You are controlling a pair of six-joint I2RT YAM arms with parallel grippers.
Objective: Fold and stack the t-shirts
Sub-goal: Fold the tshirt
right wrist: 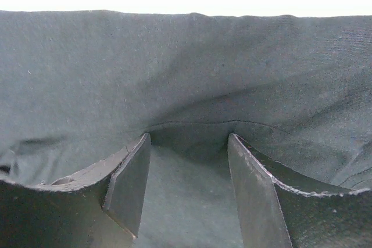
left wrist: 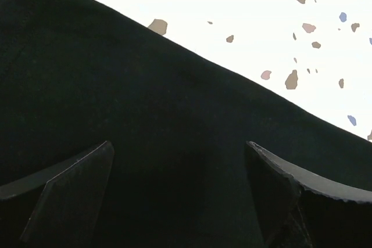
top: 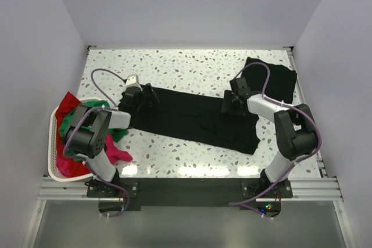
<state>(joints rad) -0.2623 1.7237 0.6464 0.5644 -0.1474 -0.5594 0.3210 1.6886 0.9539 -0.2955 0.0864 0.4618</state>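
Closest to the overhead lens are the two arm bases, bolted at the near edge of the speckled table (top: 174,65). At my far left, the white basket (top: 51,143) sits at the table's left edge. A red t-shirt (top: 70,101), a green t-shirt (top: 96,105) and a magenta t-shirt (top: 120,155) are heaped in it and spill over its right side.

Next comes the left pincer (top: 144,99) (left wrist: 179,146), spread wide and low over the left end of the long black t-shirt (top: 192,121) (left wrist: 145,97) (right wrist: 174,62). I cannot tell whether it touches the cloth. Through its wrist camera both fingers (left wrist: 75,190) frame only black fabric. The shirt's straight edge runs diagonally just beyond the tips, with bare table past it.

That shirt lies flat across the middle of the table, slanting from upper left to lower right.

At its right end the right pincer (top: 231,104) (right wrist: 189,139) is down at the cloth with its fingers partly apart. Fabric lies in the gap below them and rises in a soft ridge just ahead of the tips, and it is not clamped between the pads.

Further right, toward the far right corner, a folded black t-shirt (top: 273,76) lies on the table beyond that pincer.
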